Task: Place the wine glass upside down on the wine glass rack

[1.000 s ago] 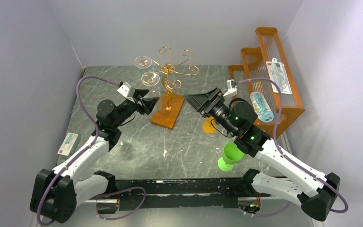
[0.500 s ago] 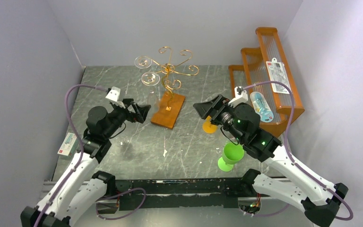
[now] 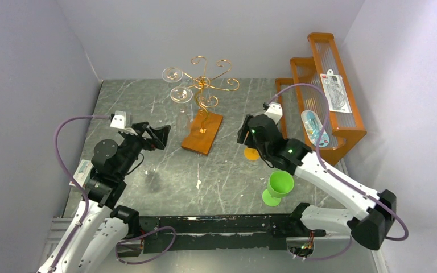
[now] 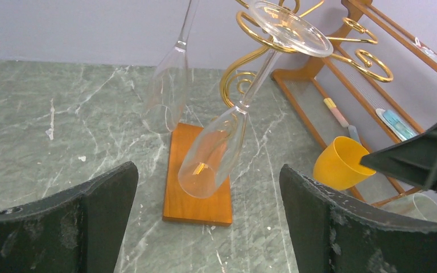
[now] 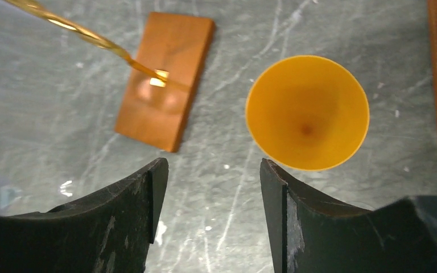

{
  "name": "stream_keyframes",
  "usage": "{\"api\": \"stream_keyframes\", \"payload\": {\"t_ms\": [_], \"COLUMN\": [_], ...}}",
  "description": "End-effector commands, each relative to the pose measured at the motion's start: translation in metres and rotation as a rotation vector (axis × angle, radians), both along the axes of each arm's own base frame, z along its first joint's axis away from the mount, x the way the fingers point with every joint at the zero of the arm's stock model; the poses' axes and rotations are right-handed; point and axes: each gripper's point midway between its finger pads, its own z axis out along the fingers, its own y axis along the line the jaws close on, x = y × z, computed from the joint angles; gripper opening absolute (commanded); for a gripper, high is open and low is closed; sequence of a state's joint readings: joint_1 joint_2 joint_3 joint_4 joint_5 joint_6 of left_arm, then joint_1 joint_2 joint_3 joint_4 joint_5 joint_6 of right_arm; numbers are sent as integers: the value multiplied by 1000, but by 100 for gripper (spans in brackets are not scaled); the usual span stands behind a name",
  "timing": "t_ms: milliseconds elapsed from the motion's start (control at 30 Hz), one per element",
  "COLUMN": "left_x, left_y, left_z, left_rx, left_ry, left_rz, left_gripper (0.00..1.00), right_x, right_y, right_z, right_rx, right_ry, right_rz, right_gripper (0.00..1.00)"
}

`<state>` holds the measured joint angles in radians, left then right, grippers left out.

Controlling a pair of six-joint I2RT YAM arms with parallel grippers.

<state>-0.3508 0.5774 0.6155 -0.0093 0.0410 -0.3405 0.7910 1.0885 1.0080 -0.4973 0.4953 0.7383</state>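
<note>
While left arm (image 3: 114, 162) crouches, jaws apart, wine glass (image 4: 213, 151) hanging inverted

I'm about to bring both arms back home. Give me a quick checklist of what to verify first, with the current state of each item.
1. Wine glass hangs upside down, its foot caught in a scroll of the wine glass rack: ok.
2. Left gripper open and empty: ok.
3. Left fingers apart from the wine glass: ok.
4. Right gripper open, holding nothing, not touching the yellow cup: ok.
5. The rack's wooden base lying flat: ok.
6. Wine glass at rest, not swinging: cannot tell.
</note>
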Motion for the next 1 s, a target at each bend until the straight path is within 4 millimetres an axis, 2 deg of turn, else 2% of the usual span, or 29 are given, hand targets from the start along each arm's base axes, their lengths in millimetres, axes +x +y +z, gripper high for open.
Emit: {"api": "stream_keyframes", "payload": {"t_ms": [0,133,367,567,767,833,900,967], "left_x": [1,3,5,5,0,-2,-5,-9], "left_y": [4,2,2,2,4,5,6,6], "left_z": [3,4,3,11,27,33,40,48], "left_rx": [-44,-54,-39,-45,-57,-60,-58,-68], "left_ry": [21,42,57,54,25,12,-5,-18], "left_rz": [33,35,35,35,35,34,32,27], "left_gripper": [98,98,98,98,98,98,98,98], "right_x": [13,25,47,55,54,54,53,52], "right_y": [-19,-17,-18,-19,-7,-5,-4,-4], "right_z": [-21,-36,-37,-59,-70,-70,-67,-61], "right_rx": [-116,-119,-149,-170,-185,-186,-194,-186], "right_ry": [38,64,40,99,125,125,118,105], "right_rz": [-92,-73,-56,-35,44,64,80,89], "right_gripper": [63,62,54,44,27,17,2,0]}}
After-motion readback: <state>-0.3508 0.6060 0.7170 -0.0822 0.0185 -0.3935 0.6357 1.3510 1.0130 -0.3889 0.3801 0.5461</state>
